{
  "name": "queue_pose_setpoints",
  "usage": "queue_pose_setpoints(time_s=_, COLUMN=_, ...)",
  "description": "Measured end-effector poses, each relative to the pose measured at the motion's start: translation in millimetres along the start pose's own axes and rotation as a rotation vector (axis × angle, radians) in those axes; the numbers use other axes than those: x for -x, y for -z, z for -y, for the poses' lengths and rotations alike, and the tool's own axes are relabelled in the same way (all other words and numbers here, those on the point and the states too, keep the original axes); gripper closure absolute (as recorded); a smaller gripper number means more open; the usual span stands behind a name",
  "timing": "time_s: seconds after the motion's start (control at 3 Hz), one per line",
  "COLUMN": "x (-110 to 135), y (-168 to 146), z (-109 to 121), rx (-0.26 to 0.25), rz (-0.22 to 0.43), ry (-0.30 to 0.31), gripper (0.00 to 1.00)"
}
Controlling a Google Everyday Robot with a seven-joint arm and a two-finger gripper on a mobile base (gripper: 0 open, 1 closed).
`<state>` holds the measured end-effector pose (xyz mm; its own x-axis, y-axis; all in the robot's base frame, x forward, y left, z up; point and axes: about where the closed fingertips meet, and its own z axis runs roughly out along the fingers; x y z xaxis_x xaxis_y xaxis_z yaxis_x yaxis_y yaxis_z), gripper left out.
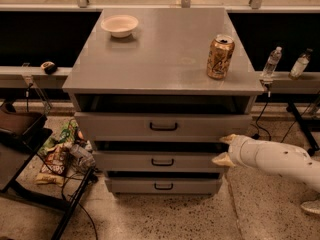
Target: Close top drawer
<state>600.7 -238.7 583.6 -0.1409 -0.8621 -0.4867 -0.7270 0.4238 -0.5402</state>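
The top drawer (115, 125) is the widest grey front of the cabinet, with a black bar handle (163, 127) at its centre. It stands pulled out a little, with a dark gap showing between it and the cabinet top (160, 59). My gripper (225, 149), on a white arm coming in from the right, is at the right end of the drawer fronts, just below the top drawer's right corner and level with the middle drawer (125, 161). Its two pale fingertips are spread apart and hold nothing.
A white bowl (120, 25) and a gold can (220, 56) stand on the cabinet top. The bottom drawer (130, 185) sits lowest. Two water bottles (271, 63) stand on the ledge at right. Snack bags (60, 151) and a black stand (20, 134) lie at left on the floor.
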Motion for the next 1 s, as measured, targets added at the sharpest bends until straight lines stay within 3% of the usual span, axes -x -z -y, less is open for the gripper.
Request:
queue_pose_setpoints(time_s=0.33, x=0.0, y=0.0, z=0.0, rx=0.000, rz=0.000, ry=0.000, gripper=0.00)
queue_pose_setpoints(time_s=1.0, x=1.0, y=1.4, z=-2.6, rx=0.000, rz=0.000, ry=0.000, gripper=0.42)
